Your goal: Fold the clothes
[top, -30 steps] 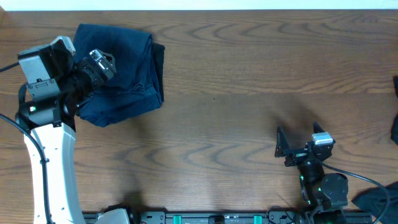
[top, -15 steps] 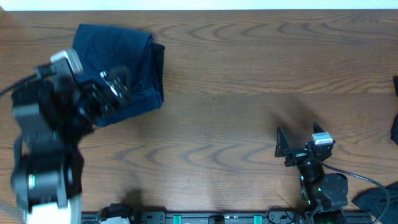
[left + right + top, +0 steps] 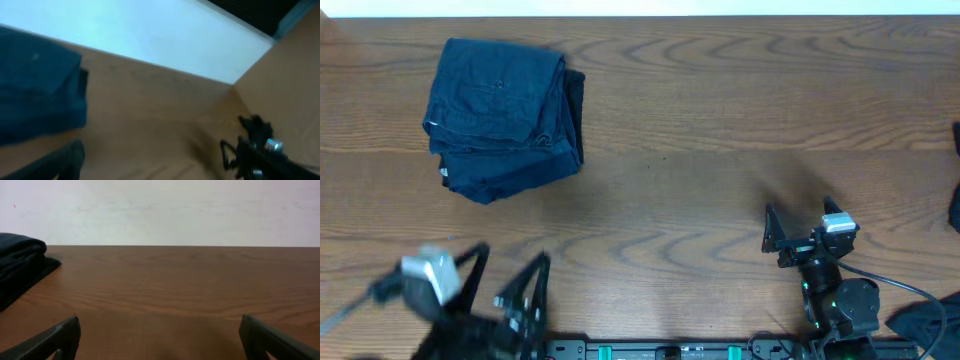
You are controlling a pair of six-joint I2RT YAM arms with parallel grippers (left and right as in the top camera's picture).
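Note:
The clothes lie as one folded dark navy bundle at the far left of the table, with nothing touching them. My left gripper is blurred at the near left edge, well in front of the bundle, open and empty. In the left wrist view the clothes show at the left, and two dark fingers at the bottom, one at each side. Near the front right, my right gripper stands open and empty. Its wrist view has both fingertips wide apart over bare wood, with the clothes far off to the left.
A white wall borders the table's far edge. Dark objects sit at the right edge, and a dark heap lies at the near right corner. A black rail runs along the front edge.
My left arm has pulled back from the folded clothes to the near left edge of the table, leaving the bundle lying free. The right arm has not moved.

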